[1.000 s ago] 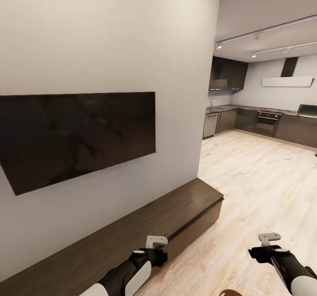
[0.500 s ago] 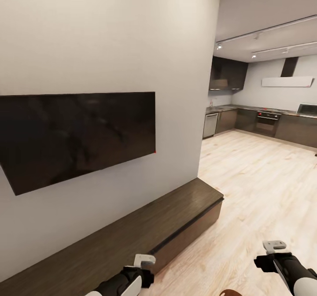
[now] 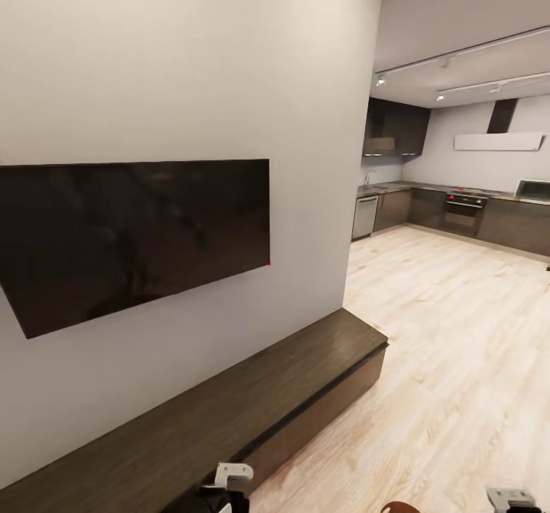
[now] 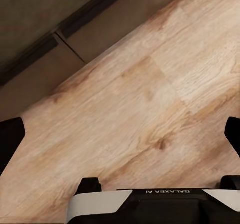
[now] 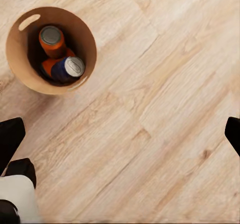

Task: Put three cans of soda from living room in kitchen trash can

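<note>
Three short cylindrical grey-topped soda cans (image 5: pixel 61 58), two orange and one blue, are seen inside the round tapered tan-brown bin (image 5: pixel 30 79) on the light wood-grain floor (image 5: pixel 165 109). The left gripper (image 4: pixel 122 134) and right gripper (image 5: pixel 120 134) are spread wide, empty. Beyond are noted the long dark-wood cabinet (image 3: pixel 252 398), the flat black wall-mounted TV (image 3: pixel 130 234), then the glossy dark kitchen cabinets (image 3: pixel 458 215).

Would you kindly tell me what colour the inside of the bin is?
Tan-brown inside the bin, seen best in the right wrist view.
</note>
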{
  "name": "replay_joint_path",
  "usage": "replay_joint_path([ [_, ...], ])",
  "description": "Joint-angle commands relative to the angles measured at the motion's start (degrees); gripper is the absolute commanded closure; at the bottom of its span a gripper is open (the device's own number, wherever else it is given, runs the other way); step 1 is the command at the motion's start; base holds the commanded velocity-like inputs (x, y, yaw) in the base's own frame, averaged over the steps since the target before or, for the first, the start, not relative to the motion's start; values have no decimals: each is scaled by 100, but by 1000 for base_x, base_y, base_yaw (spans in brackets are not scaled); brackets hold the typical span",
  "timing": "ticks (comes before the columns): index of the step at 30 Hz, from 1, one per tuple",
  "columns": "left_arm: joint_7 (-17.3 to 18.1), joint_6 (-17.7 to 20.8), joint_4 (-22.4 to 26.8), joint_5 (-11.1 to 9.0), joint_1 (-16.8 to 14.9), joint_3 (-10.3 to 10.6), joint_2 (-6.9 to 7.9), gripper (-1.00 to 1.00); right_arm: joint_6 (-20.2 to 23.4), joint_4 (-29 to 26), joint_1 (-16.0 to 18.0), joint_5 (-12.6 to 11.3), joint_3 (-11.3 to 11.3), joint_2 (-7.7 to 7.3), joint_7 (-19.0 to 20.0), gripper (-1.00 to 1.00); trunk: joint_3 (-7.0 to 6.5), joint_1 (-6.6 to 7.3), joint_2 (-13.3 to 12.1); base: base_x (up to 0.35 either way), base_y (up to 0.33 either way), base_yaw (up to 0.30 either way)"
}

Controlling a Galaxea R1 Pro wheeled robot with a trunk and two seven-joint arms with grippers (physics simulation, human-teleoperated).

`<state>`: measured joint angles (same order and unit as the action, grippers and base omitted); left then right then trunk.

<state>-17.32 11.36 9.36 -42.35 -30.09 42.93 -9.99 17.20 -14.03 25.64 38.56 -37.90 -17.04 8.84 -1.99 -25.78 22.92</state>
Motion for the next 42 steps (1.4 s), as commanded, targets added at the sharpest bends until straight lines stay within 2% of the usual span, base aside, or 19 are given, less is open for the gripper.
replay_joint_path([
  [1, 0, -27, -31, 0, 30, 1, 0, -100, -9, 50, -86, -2, -95, -1, -15, -100, 0, 0, 0, 0, 0, 0],
  [7, 0, -214, -82, -1, 210, -2, 46, -100, -108, 318, -480, -5, -233, 37, -75, -100, 0, 0, 0, 0, 0, 0],
  [11, 0, -341, -110, -1, 373, -10, 87, -100, -410, 730, -644, -6, -259, 47, -262, -100, 0, 0, 0, 0, 0, 0],
  [14, 0, -476, -123, 5, 554, -12, 147, -100, -760, 1239, -817, -10, -268, 54, -540, -100, 0, 0, 0, 0, 0, 0],
  [18, -3, -581, -130, 24, 778, -1, 185, -100, -955, 1529, -1017, -14, -271, 85, -690, -100, 0, 0, 0, 0, 0, 0],
  [27, -14, -736, -134, 33, 1035, 12, 273, -100, -1020, 1623, -1382, -15, -271, 231, -739, -100, 0, 0, 0, 0, 0, 0],
  [37, -15, -748, -136, 29, 1148, 9, 333, -100, -1010, 1629, -1470, 49, -232, 293, -738, -100, 0, 0, 0, 0, 0, 0],
  [40, -16, -749, -136, 30, 1191, 10, 426, -100, -1013, 1625, -1473, 47, -222, 382, -737, -100, 0, 0, 0, 0, 0, 0],
  [42, -17, -747, -136, 32, 1233, 12, 494, -100, -1014, 1624, -1474, 38, -220, 491, -737, -100, 0, 0, 0, 0, 0, 0],
])
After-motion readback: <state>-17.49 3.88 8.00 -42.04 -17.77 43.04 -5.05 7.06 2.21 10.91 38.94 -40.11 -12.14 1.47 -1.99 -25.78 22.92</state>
